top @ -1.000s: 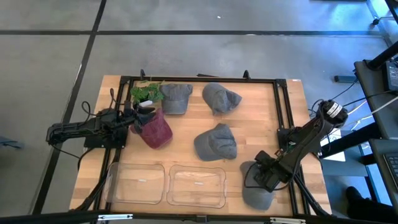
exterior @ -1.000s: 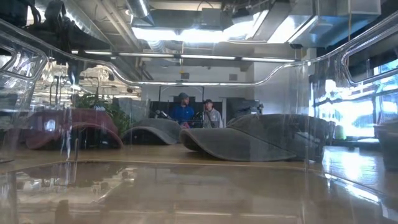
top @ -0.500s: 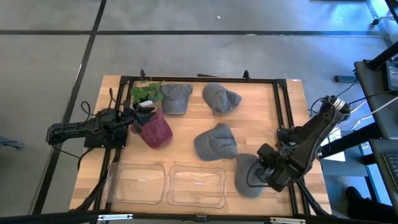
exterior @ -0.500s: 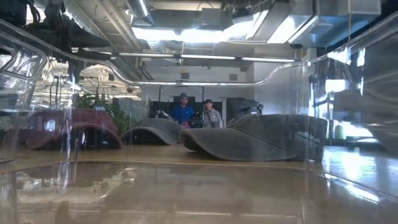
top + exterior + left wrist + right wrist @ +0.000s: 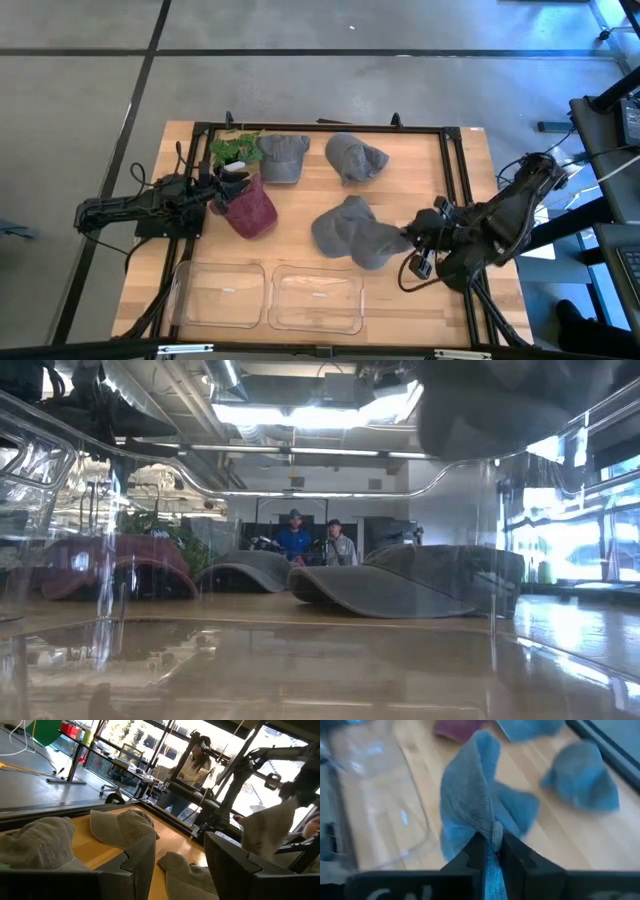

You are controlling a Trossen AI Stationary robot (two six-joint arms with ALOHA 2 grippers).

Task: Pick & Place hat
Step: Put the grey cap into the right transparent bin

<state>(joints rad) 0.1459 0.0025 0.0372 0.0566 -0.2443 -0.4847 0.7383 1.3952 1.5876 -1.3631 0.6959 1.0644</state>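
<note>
My right gripper (image 5: 415, 243) is shut on a grey hat (image 5: 378, 245), which it holds in the air right of the table's middle. The low view shows that hat (image 5: 500, 405) high up. Below and left of it a second grey hat (image 5: 338, 225) lies on the wood. Two more grey hats (image 5: 283, 155) (image 5: 355, 157) lie near the far edge. A maroon hat (image 5: 251, 209) lies at the left, and my open left gripper (image 5: 180, 865) waits beside it (image 5: 215, 190). My right gripper pinches a bunched fold of the grey hat's cloth (image 5: 489, 827) between its two fingers (image 5: 476, 851). It comes slanting down from the table's right side. The hat (image 5: 470, 790) is lifted clear of the table and droops beyond the fingers.
Two clear plastic bins (image 5: 220, 295) (image 5: 318, 300) stand along the near edge. A potted plant (image 5: 232, 150) sits at the far left by the left gripper. A black frame (image 5: 455, 170) borders the table. People stand in the room beyond (image 5: 295, 540).
My right gripper has risen from the near right corner and swung toward the table's middle and far side, keeping its hold. The grey hat, which lay on the wood at that corner, is now lifted clear and hangs beside the middle hat.
</note>
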